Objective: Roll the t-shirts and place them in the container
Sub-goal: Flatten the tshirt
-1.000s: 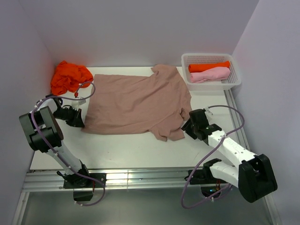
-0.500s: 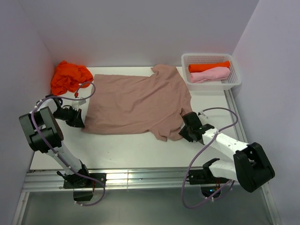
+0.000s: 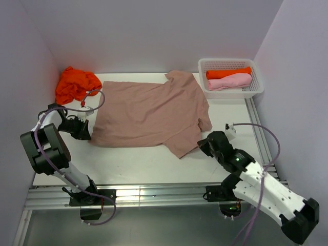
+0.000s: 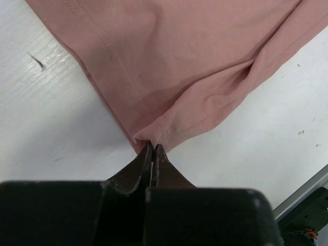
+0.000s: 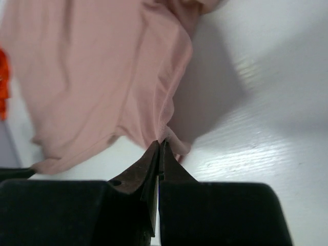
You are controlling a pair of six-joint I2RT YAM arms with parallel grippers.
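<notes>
Pinkish-brown t-shirt (image 3: 148, 110) edges pinched by left tool (image 4: 152, 148), right tool (image 5: 160, 146); open table (image 3: 133, 165) nearside.

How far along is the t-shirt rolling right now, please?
Done: a rolled orange shirt and a rolled light pink shirt lie in the white basket. In hand: the pinkish-brown shirt lies spread flat, the left hand shut on its near-left corner and the right hand shut on its near-right edge. Left: that shirt is not yet rolled, and the crumpled orange shirt at the far left lies untouched.

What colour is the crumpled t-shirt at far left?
The crumpled t-shirt is bright orange; best in the top external view.
</notes>
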